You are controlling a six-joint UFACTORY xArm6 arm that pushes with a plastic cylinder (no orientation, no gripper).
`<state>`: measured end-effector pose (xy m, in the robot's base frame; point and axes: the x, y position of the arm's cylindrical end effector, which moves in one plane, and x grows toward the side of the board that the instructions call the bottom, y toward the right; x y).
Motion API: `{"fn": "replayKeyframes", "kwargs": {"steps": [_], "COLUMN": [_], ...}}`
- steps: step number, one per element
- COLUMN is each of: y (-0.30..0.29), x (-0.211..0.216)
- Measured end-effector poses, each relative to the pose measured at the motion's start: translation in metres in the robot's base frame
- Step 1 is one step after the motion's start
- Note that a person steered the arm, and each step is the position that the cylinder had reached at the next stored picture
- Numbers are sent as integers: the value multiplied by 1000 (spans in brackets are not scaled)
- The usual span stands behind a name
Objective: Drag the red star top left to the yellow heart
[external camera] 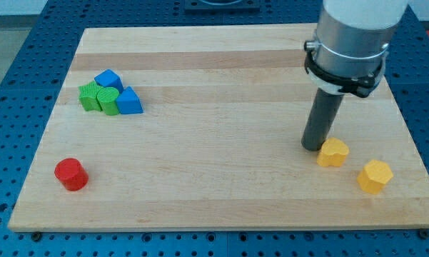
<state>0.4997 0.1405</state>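
My tip point(313, 148) rests on the wooden board point(214, 185) at the view's right, right against the left side of a yellow heart-like block point(333, 152). A yellow hexagon block point(375, 176) lies just to the lower right of it. The only red block in view is a red cylinder point(71, 173) at the view's bottom left, far from my tip. I see no red star; the thick rod and the arm body above it hide part of the board.
A tight cluster sits at the view's upper left: a blue cube point(108, 79), a green star-like block point(91, 95), a green cylinder point(107, 101) and a blue triangle point(129, 101). The board's edge runs close to the right of the yellow blocks.
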Motion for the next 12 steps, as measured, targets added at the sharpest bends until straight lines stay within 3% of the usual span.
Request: {"fn": "replayKeyframes", "kwargs": {"steps": [2,3,6,9,12], "y": [13,13,-2,-20,39], "x": [12,-7,-169,-290,-308]}}
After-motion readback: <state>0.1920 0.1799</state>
